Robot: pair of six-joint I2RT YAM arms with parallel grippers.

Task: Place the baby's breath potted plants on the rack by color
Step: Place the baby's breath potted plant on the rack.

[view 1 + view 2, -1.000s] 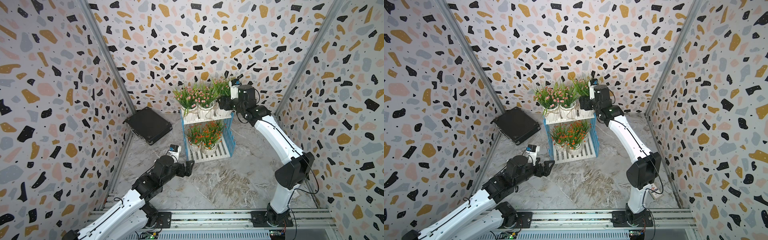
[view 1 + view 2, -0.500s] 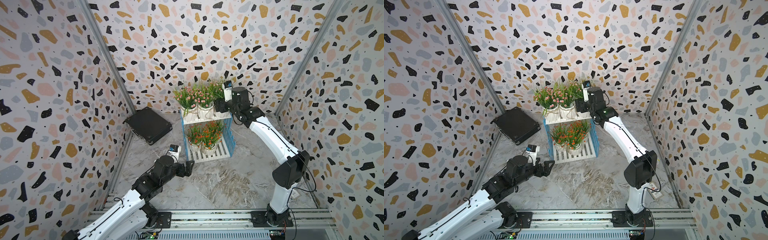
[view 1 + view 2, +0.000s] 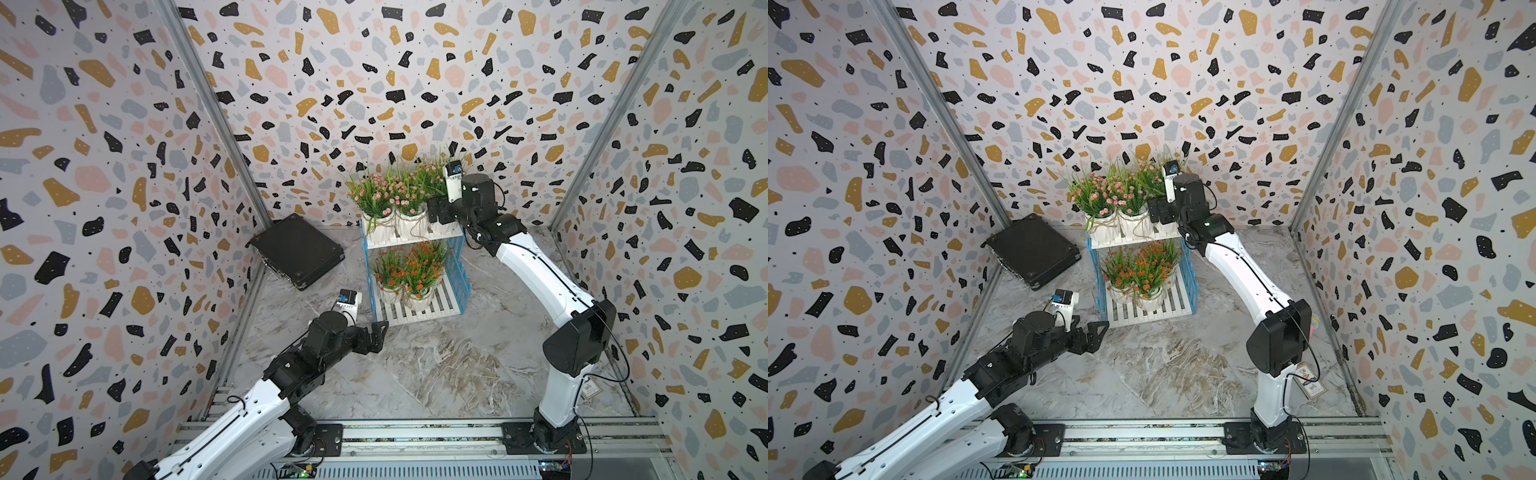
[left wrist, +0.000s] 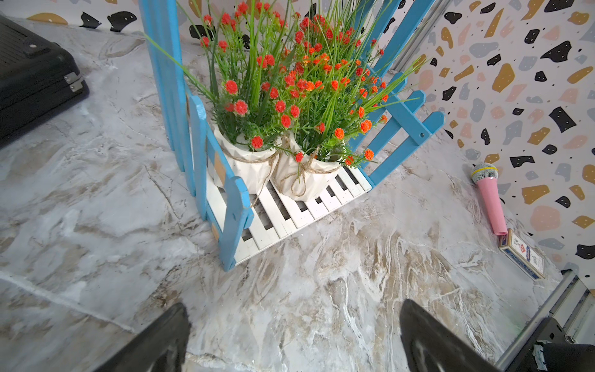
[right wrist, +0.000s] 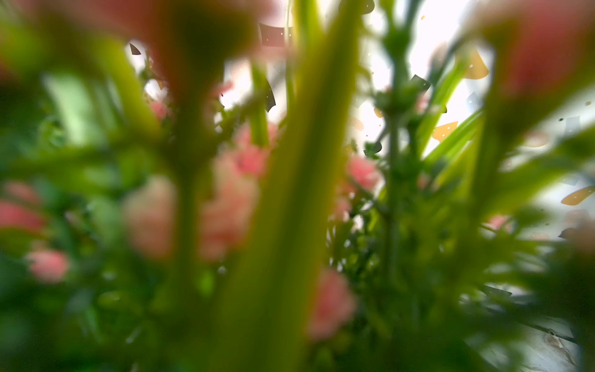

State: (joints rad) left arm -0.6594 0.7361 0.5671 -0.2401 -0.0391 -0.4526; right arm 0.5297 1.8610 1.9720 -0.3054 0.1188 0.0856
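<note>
While three pink baby's breath potted plants (image 3: 376,197) line the rack's (image 3: 458,266) top tier above the orange-red ones (image 3: 417,268), the right gripper (image 3: 439,212) sits at the end pink pot (image 3: 447,227), its grip impossible to tell. The left gripper (image 4: 293,305) hovers spread wide and empty over the marble floor (image 4: 322,273).

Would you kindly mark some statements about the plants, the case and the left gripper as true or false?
1. The pink-flowered plants stand on the upper shelf of the rack. True.
2. The orange-red plants stand on the floor. False: they stand on the lower shelf.
3. The left gripper is shut on a pot. False: it is open and empty.
4. The black case lies apart from the rack. True.
</note>
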